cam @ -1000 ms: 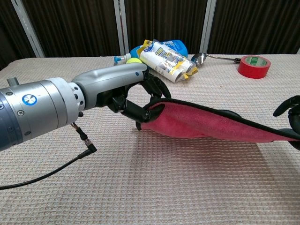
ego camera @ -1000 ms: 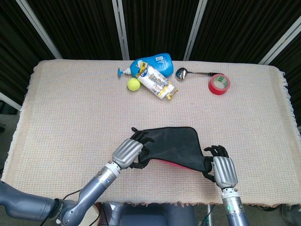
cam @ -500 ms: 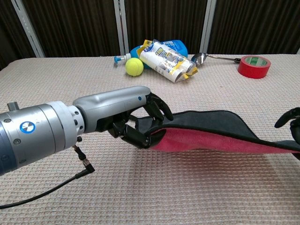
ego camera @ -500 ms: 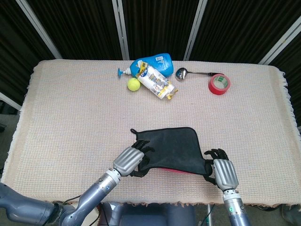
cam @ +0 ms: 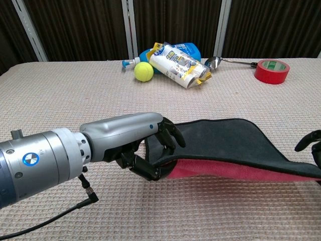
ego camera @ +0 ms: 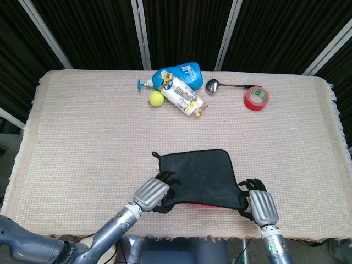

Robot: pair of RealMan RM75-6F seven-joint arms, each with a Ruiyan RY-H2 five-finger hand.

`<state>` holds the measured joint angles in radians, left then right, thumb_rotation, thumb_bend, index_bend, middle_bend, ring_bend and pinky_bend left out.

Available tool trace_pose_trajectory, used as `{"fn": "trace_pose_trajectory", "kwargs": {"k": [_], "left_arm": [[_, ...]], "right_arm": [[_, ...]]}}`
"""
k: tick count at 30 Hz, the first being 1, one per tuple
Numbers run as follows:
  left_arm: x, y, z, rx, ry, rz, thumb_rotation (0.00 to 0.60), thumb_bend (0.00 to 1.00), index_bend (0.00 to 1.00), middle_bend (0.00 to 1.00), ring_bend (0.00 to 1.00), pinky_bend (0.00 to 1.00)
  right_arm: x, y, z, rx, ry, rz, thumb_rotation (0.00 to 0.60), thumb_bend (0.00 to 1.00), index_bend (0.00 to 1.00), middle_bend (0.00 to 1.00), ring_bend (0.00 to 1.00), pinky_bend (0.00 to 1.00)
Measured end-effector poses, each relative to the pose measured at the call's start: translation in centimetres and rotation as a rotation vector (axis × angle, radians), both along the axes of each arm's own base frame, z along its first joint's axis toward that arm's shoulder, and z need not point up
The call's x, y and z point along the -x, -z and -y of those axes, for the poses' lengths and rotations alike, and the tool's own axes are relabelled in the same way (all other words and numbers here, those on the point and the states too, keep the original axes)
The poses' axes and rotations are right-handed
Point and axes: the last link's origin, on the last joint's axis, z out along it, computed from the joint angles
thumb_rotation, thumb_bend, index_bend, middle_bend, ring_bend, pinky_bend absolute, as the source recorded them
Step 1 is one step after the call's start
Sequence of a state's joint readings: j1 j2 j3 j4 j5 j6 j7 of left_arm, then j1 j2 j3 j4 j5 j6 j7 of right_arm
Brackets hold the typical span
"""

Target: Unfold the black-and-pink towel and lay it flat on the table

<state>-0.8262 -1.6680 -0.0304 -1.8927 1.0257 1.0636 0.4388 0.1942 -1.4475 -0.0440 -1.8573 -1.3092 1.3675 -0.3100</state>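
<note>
You've drawn the black-and-pink towel (ego camera: pixel 201 176) toward the near edge, left hand (ego camera: pixel 153 193) and right hand (ego camera: pixel 258 204) each gripping a near corner, pink side beneath.

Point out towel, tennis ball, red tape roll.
towel (ego camera: pixel 201 173), head view, middle of black side
tennis ball (ego camera: pixel 156 98), head view, centre of ball
red tape roll (cam: pixel 271 71), chest view, outer red wall

The place looks like a robot lab or test bay. Black pleated curtains (ego camera: pixel 181 27) on metal frame poles (ego camera: pixel 141 33) close off the desk's far edge. The desk (ego camera: pixel 82 126) wears a beige woven cloth with fringed edges, and unrelated props cluster near its far edge: a detergent bottle (ego camera: pixel 179 74), tennis ball (ego camera: pixel 156 98), spoon (ego camera: pixel 220 85), red tape roll (ego camera: pixel 256 98).
</note>
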Motion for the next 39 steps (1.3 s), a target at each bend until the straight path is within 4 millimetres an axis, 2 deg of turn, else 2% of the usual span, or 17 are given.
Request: {"fn": "trace_pose_trajectory", "kwargs": {"k": [10,21,31,39], "left_arm": [[0.4,0.6,0.6,0.021,0.004,-0.021,0.600,0.53,0.67,0.19,0.00,0.04],[0.9,1.0,0.9,0.040,0.006,-0.050,0.600,0.49,0.63,0.18,0.00,0.03],[1.1,1.4,1.2,0.062,0.011,-0.075,0.600,0.42,0.55,0.17,0.00,0.03],[1.2,1.5,1.3,0.071,0.017,-0.094,0.600,0.33,0.42,0.15,0.00,0.03]], "right_arm": [[0.1,0.6,-0.4,-0.019,0.000,-0.007,0.600,0.65,0.78,0.30,0.18,0.12],[0.4,1.1,-0.7,-0.043,0.005,-0.025,0.600,0.65,0.72,0.30,0.18,0.12],[0.8,1.4,-1.1,-0.087,0.019,-0.048,0.600,0.65,0.57,0.30,0.14,0.12],[1.1,1.5,-1.2,-0.115,0.019,-0.061,0.600,0.65,0.29,0.23,0.08,0.08]]}}
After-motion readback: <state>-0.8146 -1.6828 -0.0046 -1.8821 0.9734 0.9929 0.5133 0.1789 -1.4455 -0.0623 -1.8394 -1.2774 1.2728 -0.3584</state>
